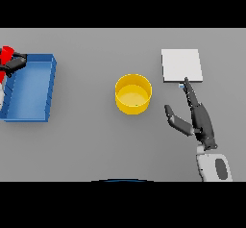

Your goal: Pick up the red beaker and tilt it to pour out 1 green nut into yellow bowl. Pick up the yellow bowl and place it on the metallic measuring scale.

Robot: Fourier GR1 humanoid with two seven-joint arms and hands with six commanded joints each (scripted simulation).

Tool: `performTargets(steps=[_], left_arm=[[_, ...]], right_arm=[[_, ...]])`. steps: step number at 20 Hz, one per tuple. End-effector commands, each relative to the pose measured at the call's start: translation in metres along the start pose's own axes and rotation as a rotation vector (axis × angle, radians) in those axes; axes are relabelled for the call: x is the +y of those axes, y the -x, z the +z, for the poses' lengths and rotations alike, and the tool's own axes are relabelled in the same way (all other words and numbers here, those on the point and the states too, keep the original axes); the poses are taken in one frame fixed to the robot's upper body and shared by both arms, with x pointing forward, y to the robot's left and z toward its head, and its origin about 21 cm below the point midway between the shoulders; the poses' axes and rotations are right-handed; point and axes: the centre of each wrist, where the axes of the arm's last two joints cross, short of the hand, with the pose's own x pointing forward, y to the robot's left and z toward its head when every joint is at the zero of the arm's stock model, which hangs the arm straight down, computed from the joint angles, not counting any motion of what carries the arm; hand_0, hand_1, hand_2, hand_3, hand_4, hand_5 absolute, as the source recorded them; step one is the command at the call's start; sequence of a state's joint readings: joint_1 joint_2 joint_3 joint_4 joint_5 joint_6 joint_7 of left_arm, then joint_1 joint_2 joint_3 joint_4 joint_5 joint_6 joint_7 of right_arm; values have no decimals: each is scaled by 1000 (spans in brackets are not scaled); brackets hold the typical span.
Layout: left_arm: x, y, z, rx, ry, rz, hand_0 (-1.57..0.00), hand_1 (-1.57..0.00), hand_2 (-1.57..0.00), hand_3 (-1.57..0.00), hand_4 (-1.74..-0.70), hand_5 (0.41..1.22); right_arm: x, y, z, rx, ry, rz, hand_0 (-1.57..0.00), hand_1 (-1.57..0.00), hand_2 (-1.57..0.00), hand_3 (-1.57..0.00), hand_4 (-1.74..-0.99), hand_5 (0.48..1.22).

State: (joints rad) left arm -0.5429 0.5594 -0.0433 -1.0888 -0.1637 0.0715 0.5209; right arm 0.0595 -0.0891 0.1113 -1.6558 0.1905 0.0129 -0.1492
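Centrally, round yellow bowl sits upright, right hand spread beside it.

On the grey worktop, the yellow bowl sits centrally. The right robot hand, fingers straight, reaches toward the metallic scale. At far left, the left robot hand grips the red beaker beside the blue tray.

bowl: mid-table, between tray and scale
tray: far left
scale: right, behind right hand
beaker: at tray's left edge
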Motion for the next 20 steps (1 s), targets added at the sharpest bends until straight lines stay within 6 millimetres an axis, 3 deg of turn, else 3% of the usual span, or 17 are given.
performTargets(steps=[1, 4, 8, 14, 17, 20], left_arm=[[2, -1, 6, -22, 48, 7, -1175, -1075, -1021, -1055, -1232, 737], [8, 4, 9, -8, 149, 9, -601, -550, -522, -539, -976, 664], [7, 5, 7, 26, 168, -106, -246, -225, -213, -220, -828, 627], [-3, 5, 7, -40, 134, -114, -64, -58, -55, -57, -778, 633], [-3, 2, 9, -99, 131, -50, -32, -29, -28, -29, -786, 652], [-5, 0, 15, -118, 140, -30, -16, -15, -14, -14, -799, 666]], right_arm=[[-2, -2, 2, -14, -1, 5, 1, 1, 1, 1, -1151, 670], [-1, -3, 2, -18, 3, -8, 1, 1, 1, 1, -1153, 670], [0, -4, 3, -16, 5, 14, 1, 1, 1, 1, -1156, 665], [-1, -6, 0, 38, 16, 99, 1, 1, 1, 1, -1131, 631], [-4, -15, -12, -36, -115, 174, 1, 1, 1, 1, -1080, 662], [-10, -25, -32, -42, -257, 411, 1, 1, 1, 1, -1122, 649]])
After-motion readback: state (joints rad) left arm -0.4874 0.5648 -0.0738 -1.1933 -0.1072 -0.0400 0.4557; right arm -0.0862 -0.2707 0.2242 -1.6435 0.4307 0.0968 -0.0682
